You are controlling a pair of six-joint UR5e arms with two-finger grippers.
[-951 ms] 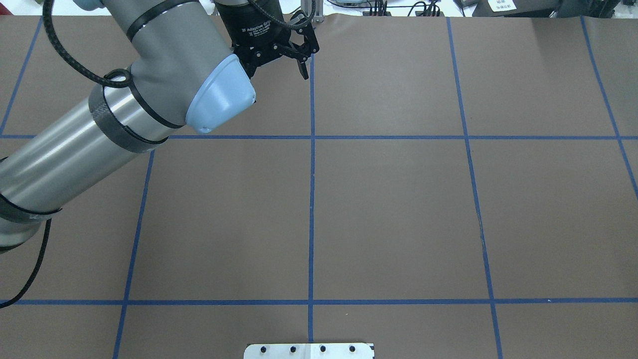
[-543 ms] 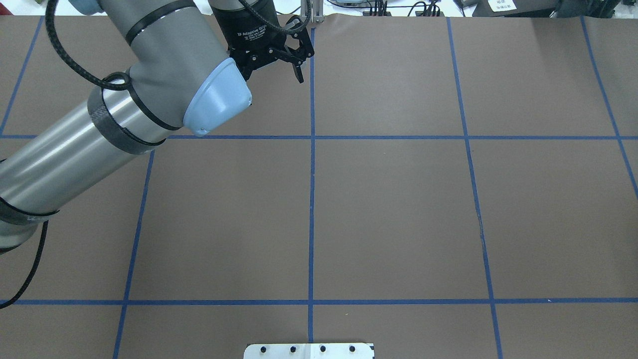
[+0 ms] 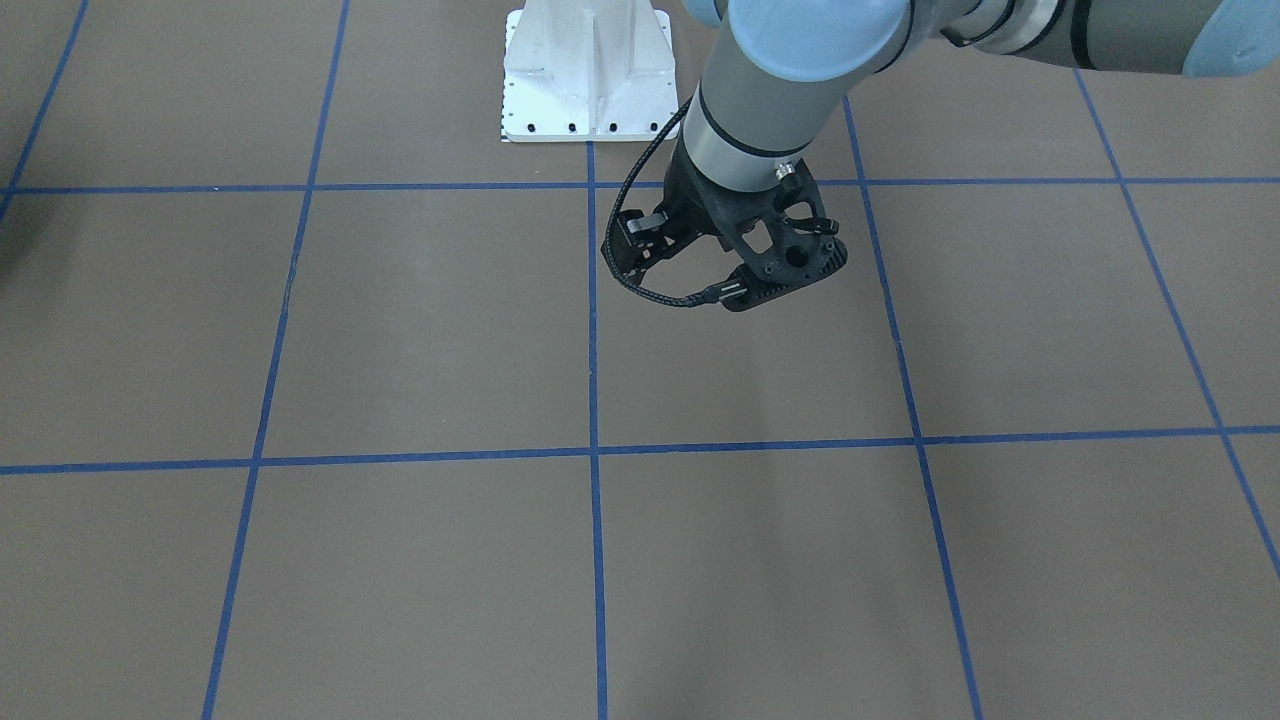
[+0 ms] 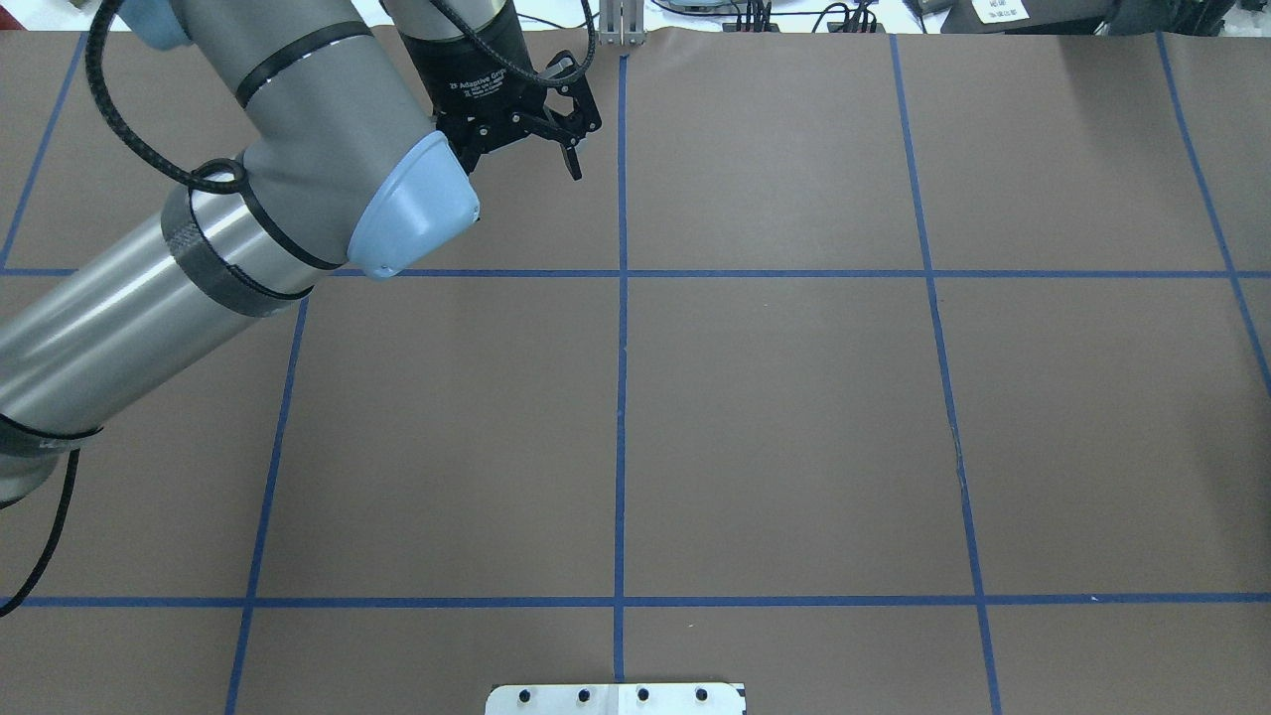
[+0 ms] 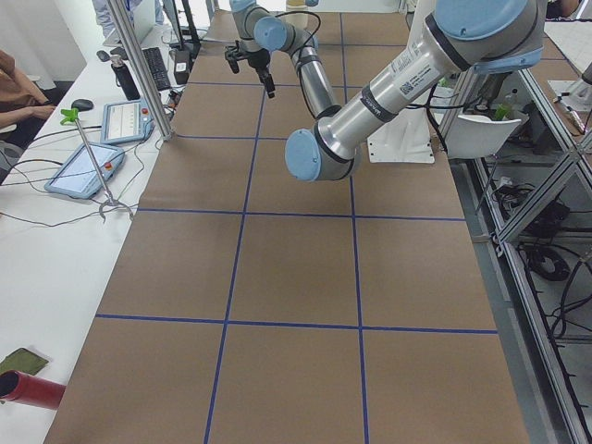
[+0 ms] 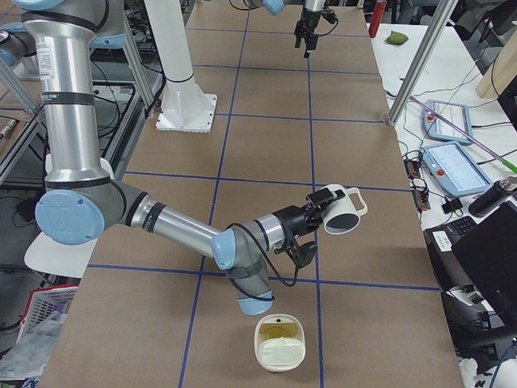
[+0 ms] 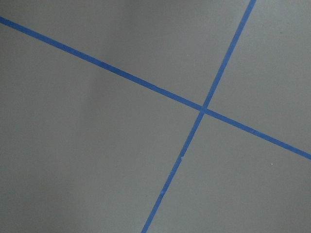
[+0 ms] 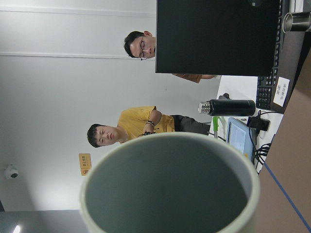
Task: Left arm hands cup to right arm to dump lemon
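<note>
Cup, tipped on its side with visible interior bare, aloft at the right gripper (jaw state indeterminable), up and right of the cream container where the apparent lemon lies; left gripper, state likewise unclear, far off at frame top.

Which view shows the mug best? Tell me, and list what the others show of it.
Exterior right: the whole mug shows there, tipped sideways at the right arm's end, handle visible. The right wrist view shows only its rim and grey inside, close up. The other four views show no mug.
</note>
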